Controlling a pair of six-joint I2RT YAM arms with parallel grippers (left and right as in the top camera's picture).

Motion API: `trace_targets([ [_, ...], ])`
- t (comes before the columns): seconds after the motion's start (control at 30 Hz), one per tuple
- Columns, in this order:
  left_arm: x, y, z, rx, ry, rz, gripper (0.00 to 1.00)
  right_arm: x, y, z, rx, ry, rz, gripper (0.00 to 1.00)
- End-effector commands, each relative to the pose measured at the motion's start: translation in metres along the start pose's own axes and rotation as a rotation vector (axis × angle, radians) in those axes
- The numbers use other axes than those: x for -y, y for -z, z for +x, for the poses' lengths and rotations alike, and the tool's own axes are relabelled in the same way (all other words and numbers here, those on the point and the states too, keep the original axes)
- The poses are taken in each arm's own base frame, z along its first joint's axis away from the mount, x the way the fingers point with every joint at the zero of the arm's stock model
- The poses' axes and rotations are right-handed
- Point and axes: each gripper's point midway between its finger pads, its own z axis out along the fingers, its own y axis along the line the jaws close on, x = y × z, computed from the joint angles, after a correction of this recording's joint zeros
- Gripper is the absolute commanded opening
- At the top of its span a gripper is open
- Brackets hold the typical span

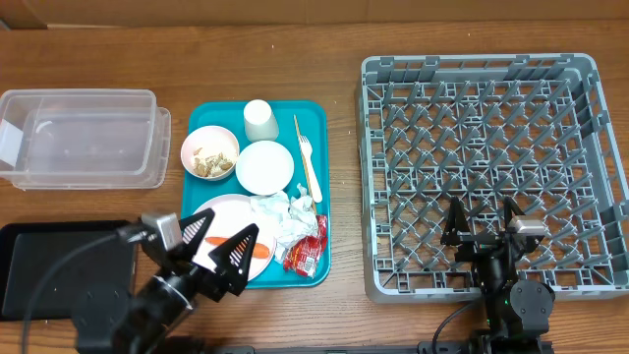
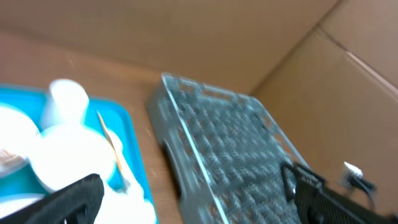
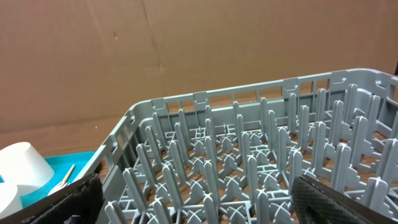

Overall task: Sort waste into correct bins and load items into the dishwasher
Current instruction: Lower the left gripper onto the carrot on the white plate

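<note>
1. At the far left of the table (image 1: 344, 39) stand the clear tub (image 1: 79, 138) and, nearer the robot, the black tray (image 1: 59, 265). No waste is seen in either, so sorting is judged not yet begun.
2. The left end effector (image 1: 206, 246) is held over the near edge of the large plate (image 1: 231, 208) on the teal tray (image 1: 319, 118). Its fingers are spread wide, with nothing pinched.
3. The step in hand is judged to be clearing the teal tray of the carrot piece (image 1: 259, 251), napkins (image 1: 280, 216) and red wrapper (image 1: 307, 251). One piece should be taken at a time from above, so that the plate is not dragged.
4. Farther back lie the pink bowl (image 1: 209, 152) of scraps, the cup (image 1: 260, 120), the fork (image 1: 308, 162) and the stick (image 1: 299, 133).
5. At the right, nothing is loaded in the grey rack (image 1: 491, 69). The right end effector (image 1: 484, 224) hangs above its near side, spread wide and holding nothing.
</note>
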Motion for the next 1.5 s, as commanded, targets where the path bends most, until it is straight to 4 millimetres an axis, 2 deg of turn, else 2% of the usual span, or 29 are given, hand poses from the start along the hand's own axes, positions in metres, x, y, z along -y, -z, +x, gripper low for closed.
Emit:
trace_targets([
  [0.0, -0.008, -0.008, -0.042, -0.151, -0.092, -0.192, 1.0, 0.003, 0.0, 0.003, 0.001, 0.003, 0.013, 1.0],
  [0.07, 0.004, -0.029, -0.066, -0.263, -0.021, -0.156, 1.0, 0.003, 0.0, 0.002, 0.001, 0.003, 0.013, 1.0],
  [0.13, 0.014, -0.044, -0.071, -0.319, 0.01, -0.074, 1.0, 0.003, 0.0, 0.002, 0.001, 0.003, 0.013, 1.0],
  [0.2, 0.01, -0.06, -0.074, -0.338, -0.011, -0.037, 1.0, 0.003, 0.0, 0.002, 0.001, 0.003, 0.013, 1.0],
  [0.27, -0.011, -0.075, -0.067, -0.397, 0.022, -0.098, 1.0, 0.003, 0.0, 0.003, 0.001, 0.003, 0.013, 1.0],
  [0.33, -0.056, -0.089, -0.041, -0.524, 0.058, -0.319, 1.0, 0.003, 0.0, 0.002, 0.001, 0.003, 0.013, 1.0],
  [0.43, -0.096, -0.106, -0.009, -0.651, 0.035, -0.569, 1.0, 0.003, 0.0, 0.003, 0.001, 0.003, 0.013, 1.0],
  [0.53, -0.113, -0.13, 0.006, -0.695, -0.005, -0.618, 1.0, 0.003, 0.0, 0.003, 0.001, 0.003, 0.013, 1.0],
  [0.67, -0.134, -0.146, 0.028, -0.772, 0.015, -0.648, 1.0, 0.003, 0.0, 0.003, 0.001, 0.003, 0.013, 1.0],
  [0.8, -0.146, -0.146, 0.049, -0.867, 0.027, -0.673, 1.0, 0.003, 0.0, 0.002, 0.001, 0.003, 0.013, 1.0],
  [0.87, -0.146, -0.145, 0.067, -0.943, 0.071, -0.656, 1.0, 0.003, 0.0, 0.003, 0.001, 0.003, 0.013, 1.0],
  [0.93, -0.144, -0.134, 0.083, -1.024, 0.131, -0.676, 1.0, 0.003, 0.0, 0.002, 0.001, 0.003, 0.013, 1.0],
  [1.03, -0.144, -0.118, 0.086, -1.058, 0.156, -0.735, 1.0, 0.003, 0.0, 0.003, 0.001, 0.003, 0.013, 1.0],
  [1.13, -0.148, -0.102, 0.082, -1.027, 0.234, -0.866, 1.0, 0.003, 0.0, 0.002, 0.001, 0.003, 0.013, 1.0],
  [1.23, -0.137, -0.094, 0.087, -0.994, 0.429, -0.941, 1.0, 0.003, 0.0, 0.002, 0.001, 0.003, 0.013, 1.0],
  [1.33, -0.112, -0.099, 0.102, -1.055, 0.579, -0.833, 0.99, 0.003, 0.0, 0.003, 0.001, 0.003, 0.013, 1.0],
  [1.37, -0.106, -0.1, 0.106, -1.077, 0.592, -0.8, 0.79, 0.003, 0.0, 0.002, 0.001, 0.003, 0.013, 1.0],
  [1.4, -0.106, -0.097, 0.108, -1.086, 0.6, -0.807, 0.66, 0.003, 0.0, 0.003, 0.001, 0.003, 0.013, 1.0],
  [1.47, -0.111, -0.089, 0.112, -1.082, 0.637, -0.884, 0.66, 0.003, 0.0, 0.002, 0.001, 0.003, 0.013, 1.0],
])
